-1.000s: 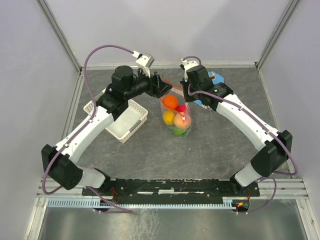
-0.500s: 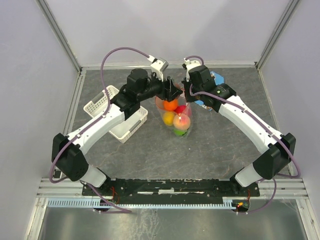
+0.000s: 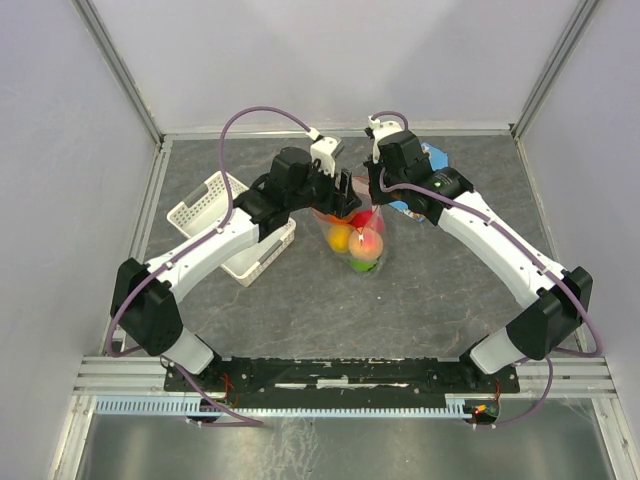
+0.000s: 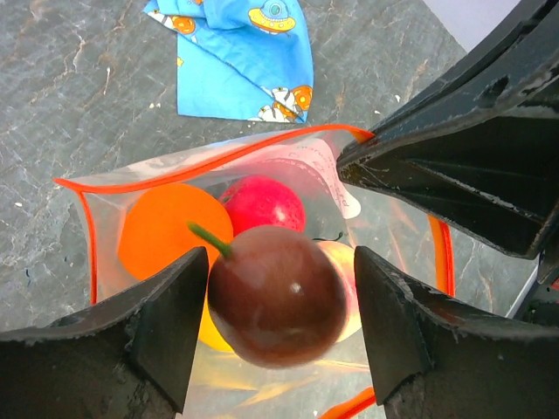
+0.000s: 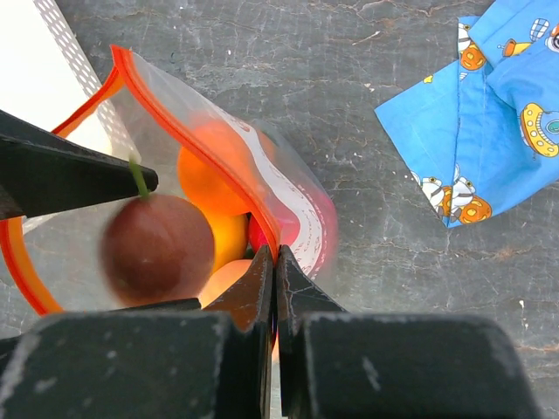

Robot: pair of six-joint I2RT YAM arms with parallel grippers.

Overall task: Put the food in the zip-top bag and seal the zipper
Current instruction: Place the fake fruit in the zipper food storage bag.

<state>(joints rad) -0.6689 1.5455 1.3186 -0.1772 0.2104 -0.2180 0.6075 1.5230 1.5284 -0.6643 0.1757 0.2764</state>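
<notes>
1. The zip-top bag (image 4: pixel 297 161) stands mid-bench with its mouth up. Its zipper (image 5: pixel 196 144) is unsealed. The right end effector (image 5: pixel 273 257) is pinched together on the right side of the rim, holding the mouth open.
2. Over the last second the left arm has swung right. The left end effector (image 4: pixel 278 284) now hangs over the mouth, letting go of a dark fruit (image 4: pixel 271 305) with a green stem. I judge the drop is happening now; sealing is not yet begun.
3. Five pieces of food are inside: one orange fruit (image 4: pixel 162 227), one red-pink fruit (image 4: pixel 262 202), one yellow fruit (image 3: pixel 340 237), one peach fruit (image 3: pixel 367 243) and one green fruit (image 3: pixel 358 264). The released one makes six.
4. One blue cloth (image 4: pixel 244 61) lies just far-right of the bag. One white basket (image 3: pixel 190 205) sits to its left.
</notes>
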